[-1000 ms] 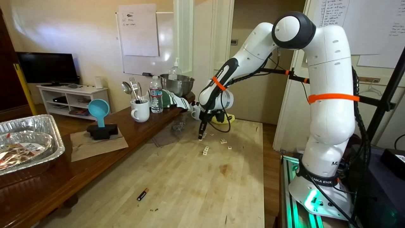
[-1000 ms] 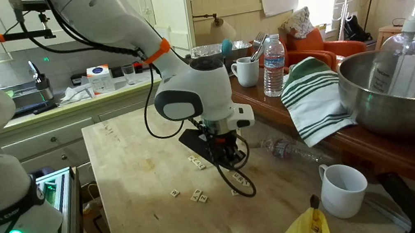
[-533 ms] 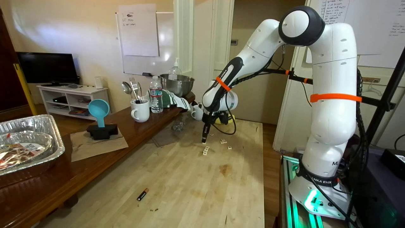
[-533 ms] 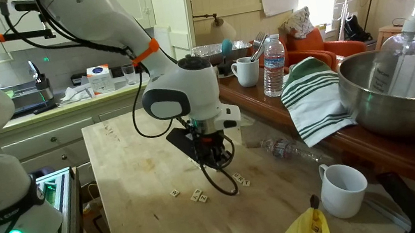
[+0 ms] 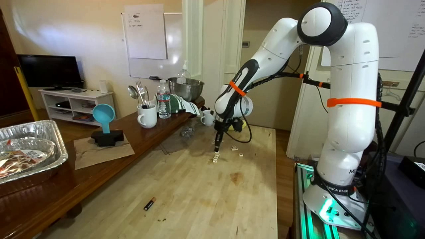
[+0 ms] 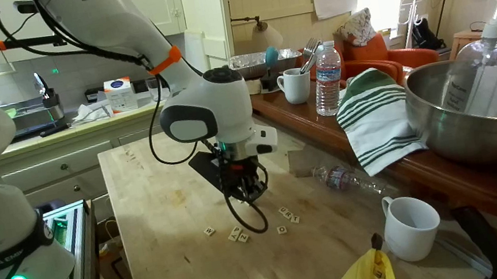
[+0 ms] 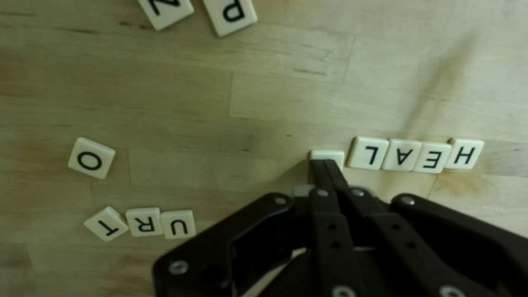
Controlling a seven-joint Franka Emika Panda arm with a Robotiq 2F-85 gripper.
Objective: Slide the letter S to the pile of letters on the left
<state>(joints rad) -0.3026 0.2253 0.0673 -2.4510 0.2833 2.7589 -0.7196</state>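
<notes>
A cream letter tile (image 7: 328, 154) lies flat under my fingertips in the wrist view; its letter is hidden, and no S shows anywhere else. My gripper (image 7: 324, 162) is shut, with its two fingers together, and its tips are over this tile, seemingly touching its top. It also shows in an exterior view (image 5: 216, 150). A row of tiles reading H, E, A, L (image 7: 402, 155) lies just right of the covered tile in the wrist view, with a small gap before the L. The row also shows in an exterior view (image 5: 215, 158).
Tiles U, R, T (image 7: 143, 222) and an O tile (image 7: 91, 158) lie left in the wrist view. P (image 7: 231, 15) and Z (image 7: 166, 10) tiles are at the top. A W tile (image 6: 209, 231), white mug (image 6: 412, 227), yellow pouch (image 6: 365, 276) and plastic bottle (image 6: 342, 178) also rest there.
My shut gripper has moved toward the H, E, A, L row, with a tile at its fingertips moving along. The U, R, T and O tiles have come into full sight in an exterior view.
</notes>
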